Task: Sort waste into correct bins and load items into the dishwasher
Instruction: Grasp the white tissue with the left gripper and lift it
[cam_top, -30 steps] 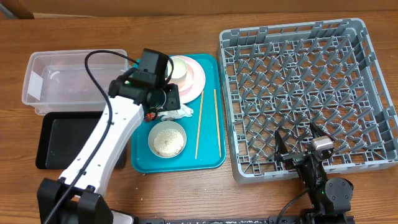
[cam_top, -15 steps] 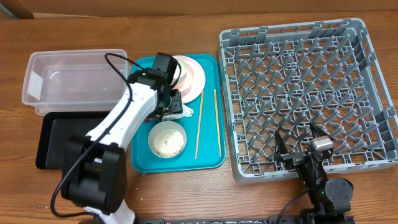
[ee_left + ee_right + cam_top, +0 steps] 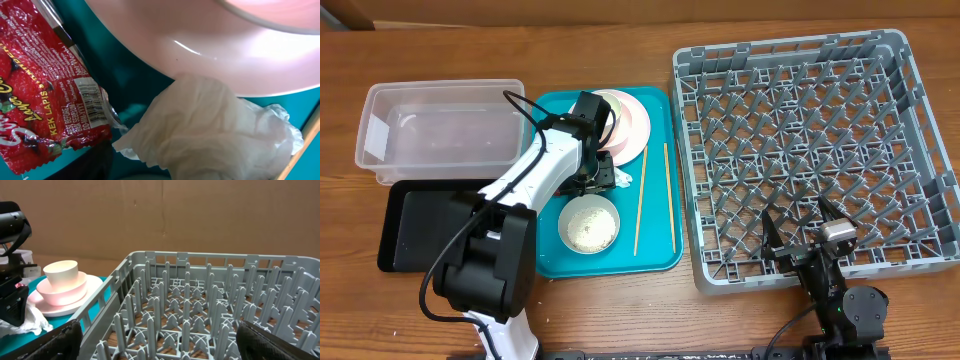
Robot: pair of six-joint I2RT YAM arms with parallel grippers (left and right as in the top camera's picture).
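I have the left gripper (image 3: pixel 595 172) down on the teal tray (image 3: pixel 655 245) near the middle of the counter (image 3: pixel 650 40), over the crumpled tissue (image 3: pixel 210 125) and red wrapper (image 3: pixel 45 100) beside the pink plate (image 3: pixel 225 50), and I cannot tell how far it is open, while the right gripper (image 3: pixel 796 216) hangs wide open, empty, over the dish rack (image 3: pixel 800 130) near the front right corner.

The red snack wrapper (image 3: pixel 45 95) reads "KEK LAPIS" in yellow beside a barcode (image 3: pixel 93 101).
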